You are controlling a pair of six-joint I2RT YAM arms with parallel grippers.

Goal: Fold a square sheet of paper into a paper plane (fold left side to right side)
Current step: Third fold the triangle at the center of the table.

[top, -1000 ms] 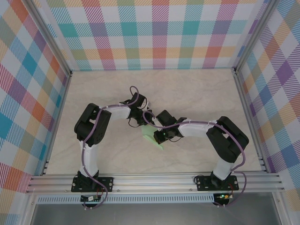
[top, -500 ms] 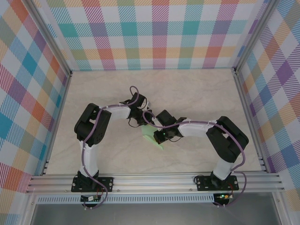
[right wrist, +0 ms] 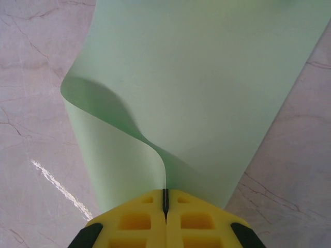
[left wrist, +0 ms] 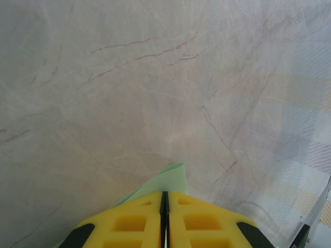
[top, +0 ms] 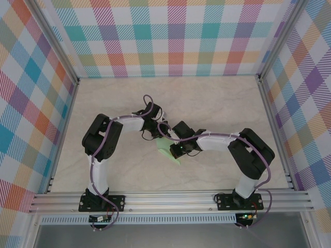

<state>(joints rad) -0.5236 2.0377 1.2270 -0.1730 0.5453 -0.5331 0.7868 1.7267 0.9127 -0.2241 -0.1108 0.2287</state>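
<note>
The square sheet of paper point(top: 164, 153) is pale green and lies mid-table between the two grippers. My right gripper point(right wrist: 165, 192) is shut on one edge of the sheet point(right wrist: 207, 77), which curls up from the jaws in an S-bend and spreads flat beyond. My left gripper point(left wrist: 164, 193) is shut too, with a corner of the sheet point(left wrist: 168, 178) poking out past its yellow fingertips. From above, the left gripper point(top: 160, 135) sits at the sheet's far end and the right gripper point(top: 173, 151) over its near right part. The paper plane is not finished yet.
The marble-patterned table point(top: 217, 103) is walled by checked panels point(top: 170, 36) on three sides, with aluminium rails point(top: 170, 199) along the near edge where both arm bases are bolted. Bare tabletop lies all round the sheet.
</note>
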